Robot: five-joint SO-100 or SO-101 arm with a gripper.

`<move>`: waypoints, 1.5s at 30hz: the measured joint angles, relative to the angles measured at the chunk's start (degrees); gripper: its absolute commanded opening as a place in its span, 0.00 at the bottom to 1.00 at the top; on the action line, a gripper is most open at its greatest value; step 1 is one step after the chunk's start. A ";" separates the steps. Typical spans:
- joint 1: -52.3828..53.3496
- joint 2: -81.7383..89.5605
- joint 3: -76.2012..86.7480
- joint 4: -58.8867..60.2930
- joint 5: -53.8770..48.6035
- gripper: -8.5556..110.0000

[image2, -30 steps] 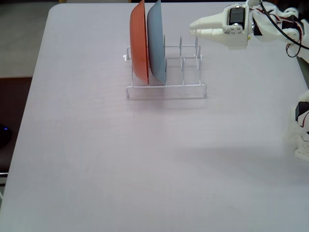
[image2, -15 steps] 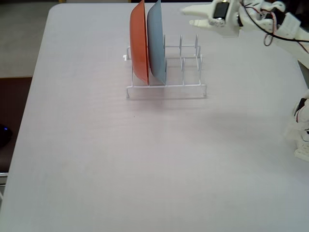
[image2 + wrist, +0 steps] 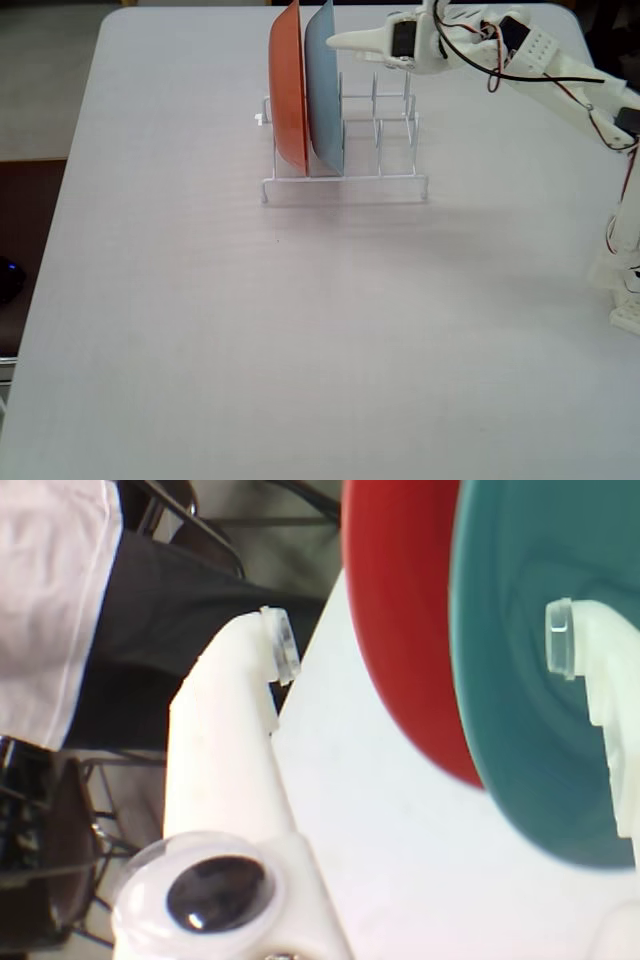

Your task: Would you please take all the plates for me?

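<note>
Two plates stand upright in the left slots of a white wire rack (image 3: 345, 183): an orange plate (image 3: 287, 85) and, right beside it, a grey-blue plate (image 3: 323, 88). In the wrist view they appear as the red plate (image 3: 400, 610) and the teal plate (image 3: 520, 710). My gripper (image 3: 350, 50) hovers over the rack's vacant slots, its tip just right of the grey-blue plate's upper rim. In the wrist view the gripper (image 3: 420, 640) is open; one finger (image 3: 575, 650) shows in front of the teal plate, the other finger (image 3: 270, 660) is off to the left. Nothing is held.
The arm's base (image 3: 625, 290) stands at the table's right edge. Beyond the far table edge, the wrist view shows a person in a white shirt (image 3: 50, 600) and dark trousers, plus a chair. A dark object (image 3: 8, 278) lies off the table's left side.
The gripper has swung left from above the rack's right end to above its vacant slots, ending close to the grey-blue plate. The plates and rack have not moved.
</note>
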 measured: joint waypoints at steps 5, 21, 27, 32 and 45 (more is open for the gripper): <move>0.26 -4.57 -5.71 0.00 -0.18 0.31; 0.44 -18.11 -20.04 -0.09 3.08 0.07; 0.44 -18.19 -27.25 6.24 6.42 0.07; 0.79 -18.63 -35.51 11.60 9.40 0.07; 3.78 -14.59 -45.79 20.74 12.92 0.07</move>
